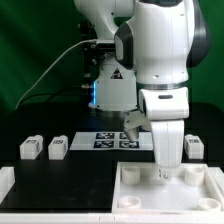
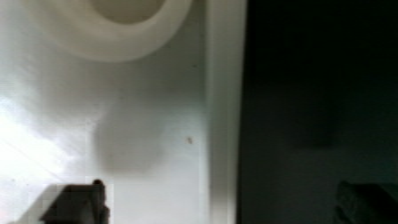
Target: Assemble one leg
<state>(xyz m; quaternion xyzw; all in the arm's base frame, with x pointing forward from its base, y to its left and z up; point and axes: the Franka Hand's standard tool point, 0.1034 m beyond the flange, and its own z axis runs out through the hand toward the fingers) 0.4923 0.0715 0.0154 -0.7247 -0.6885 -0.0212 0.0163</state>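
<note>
Gripper [image 1: 166, 170] sits low over the tray [image 1: 135, 200]. Fingers [image 2: 71, 203] are spread wide w/ nothing betw. them, so it's empty. Wrist view shows tray floor, a round socket [image 2: 118, 14], the tray rim, dark table beyond it and the finger tips. Nearest leg [image 1: 196, 148] is on the table just past the tray's far rim, on the exterior view's right of the gripper. Can't tell its long axis. Spare leg [image 1: 30, 149] is well apart, exterior view's left. I reckon next: lift, shift right.

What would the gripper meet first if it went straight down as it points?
Probably the floor of the white tray-like piece, close below the gripper; depth is unclear.
</note>
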